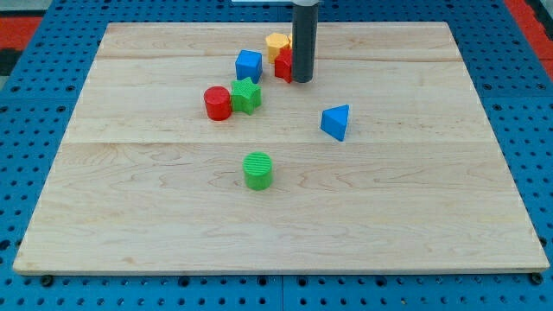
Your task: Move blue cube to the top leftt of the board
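My tip (301, 81) is down on the wooden counter (173, 225) in the upper middle of the view, and there is no pincer on this rod, so nothing to call open or closed. Right against the tip's left side sits a red block (283, 65) (its shape is partly hidden by the rod), with a yellow block (276, 43) touching it just above. The blue cube (248, 65) stands just left of that pair, near my tip but apart from it, and well to the right of the counter's top left corner. Below the cube, a green star (246, 95) presses against a red cylinder (218, 103) on its left. A blue wedge-shaped block (336, 122) lies alone toward the right, and a green cylinder (257, 170) sits alone near the centre.
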Robot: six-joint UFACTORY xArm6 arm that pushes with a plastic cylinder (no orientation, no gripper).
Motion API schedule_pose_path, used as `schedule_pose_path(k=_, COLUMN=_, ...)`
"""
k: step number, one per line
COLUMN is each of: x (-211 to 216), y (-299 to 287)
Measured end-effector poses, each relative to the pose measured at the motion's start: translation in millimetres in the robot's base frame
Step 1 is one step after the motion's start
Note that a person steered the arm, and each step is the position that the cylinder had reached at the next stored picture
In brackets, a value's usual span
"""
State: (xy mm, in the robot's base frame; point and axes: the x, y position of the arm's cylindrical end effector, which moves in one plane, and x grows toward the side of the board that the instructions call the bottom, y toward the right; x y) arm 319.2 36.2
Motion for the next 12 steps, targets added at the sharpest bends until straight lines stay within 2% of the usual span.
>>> schedule_pose_path(k=1, x=21.1, y=-10.0)
schedule_pose_path(k=2, x=26.5, y=-68.1)
schedule_pose_path(k=3, x=12.3, y=-97.1)
schedule_pose_path(k=4, x=7.6, y=-88.6)
schedule_pose_path(k=5, x=29.3, y=-88.9)
schedule_pose_path(k=6, x=25.2, y=-64.5)
schedule_pose_path(k=10, x=-35.0, y=-67.2)
schedule_pose_path(k=12, x=-56.2, y=-112.5)
